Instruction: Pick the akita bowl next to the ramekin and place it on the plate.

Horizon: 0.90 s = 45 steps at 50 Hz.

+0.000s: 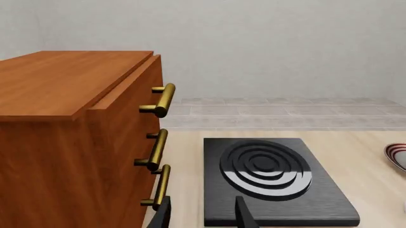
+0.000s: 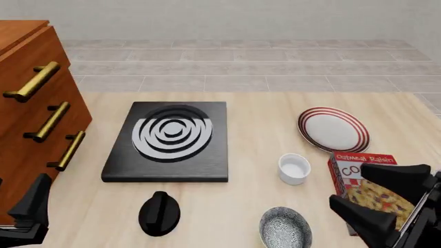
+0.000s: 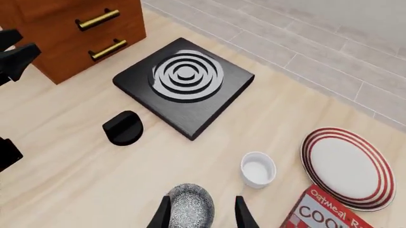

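Note:
The akita bowl (image 2: 285, 228), speckled grey with a dark rim, sits on the table near the front edge, just in front of the plain white ramekin (image 2: 294, 168). The red-striped plate (image 2: 333, 129) lies farther back on the right. My right gripper (image 2: 383, 202) hangs open to the right of the bowl, above the cereal box. In the right wrist view the bowl (image 3: 188, 205) shows between the spread fingertips of the gripper (image 3: 201, 216), with the ramekin (image 3: 258, 169) and plate (image 3: 347, 167) beyond. My left gripper (image 2: 26, 217) is open at the front left, holding nothing.
A black stove plate (image 2: 169, 139) with a ringed burner lies mid-table. A black knob (image 2: 159, 213) lies in front of it. A wooden drawer cabinet (image 2: 34, 119) with brass handles fills the left. An oatmeal cookie box (image 2: 368, 186) lies right of the ramekin.

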Each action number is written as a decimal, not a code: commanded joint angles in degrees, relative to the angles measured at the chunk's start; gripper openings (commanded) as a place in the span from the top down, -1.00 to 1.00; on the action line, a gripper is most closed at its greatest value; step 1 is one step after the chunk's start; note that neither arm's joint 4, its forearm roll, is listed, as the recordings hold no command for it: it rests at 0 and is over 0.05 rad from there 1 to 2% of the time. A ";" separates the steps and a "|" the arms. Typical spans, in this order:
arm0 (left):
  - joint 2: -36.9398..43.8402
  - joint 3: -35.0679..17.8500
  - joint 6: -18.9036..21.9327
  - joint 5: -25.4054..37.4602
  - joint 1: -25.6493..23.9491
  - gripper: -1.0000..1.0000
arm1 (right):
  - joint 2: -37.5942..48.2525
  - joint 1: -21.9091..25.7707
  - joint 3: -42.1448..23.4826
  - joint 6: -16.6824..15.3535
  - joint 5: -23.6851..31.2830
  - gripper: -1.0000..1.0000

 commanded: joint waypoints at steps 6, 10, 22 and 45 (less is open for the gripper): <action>-0.01 0.00 0.00 0.00 0.00 -1.00 | 3.16 1.31 0.52 -1.23 0.95 -1.00; -0.01 0.00 0.00 0.00 0.00 -1.00 | 3.79 1.44 0.45 -2.03 1.67 -1.00; -0.01 0.00 -0.01 0.00 0.00 -1.00 | 5.56 1.19 1.12 -2.03 1.82 -1.00; 0.00 0.00 0.00 0.00 0.00 -1.00 | 10.84 -1.33 5.46 -3.44 -4.14 -1.00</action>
